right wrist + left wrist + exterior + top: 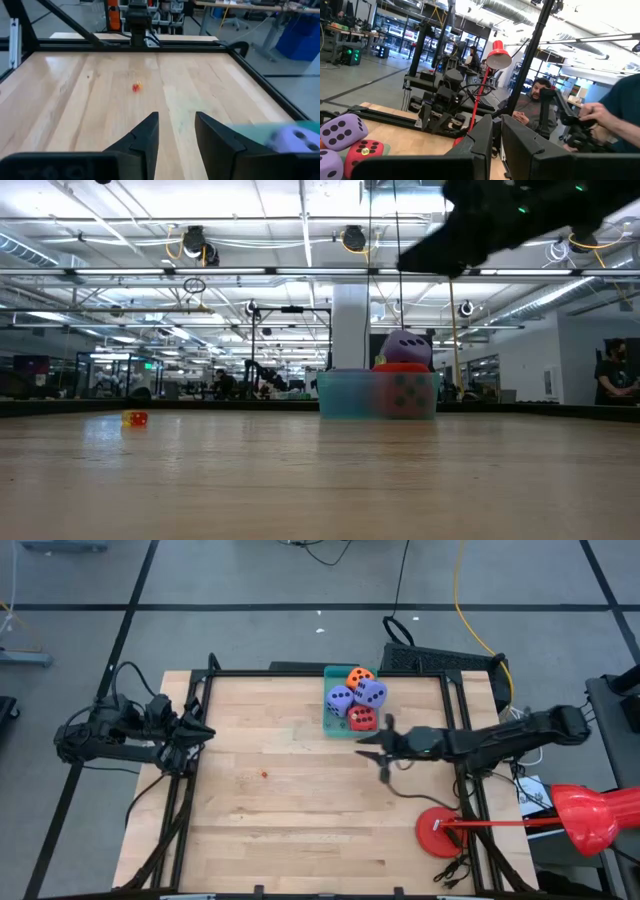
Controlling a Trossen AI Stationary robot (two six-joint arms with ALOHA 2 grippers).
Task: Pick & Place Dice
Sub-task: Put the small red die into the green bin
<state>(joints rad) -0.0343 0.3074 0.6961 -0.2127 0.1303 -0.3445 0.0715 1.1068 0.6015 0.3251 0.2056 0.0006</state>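
1. Dice: four, piled in the teal tray (328,722) at the table's far edge: orange die (358,677), two purple dice (370,692), red die (363,719).
2. Right gripper (366,745): I have it just beside the tray's near side, fingers parted, nothing held. It is the nearer arm.
3. Left gripper (203,730): parked at the left edge, fingers together.
4. Small red-orange object (264,775): mid-table, too small to identify.

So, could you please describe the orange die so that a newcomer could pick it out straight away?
Look to the far edge of the wooden table, where a teal tray holds a heap of four dice. The orange die sits at the heap's far end. It is the only orange one; beside it are two purple dice and one red.
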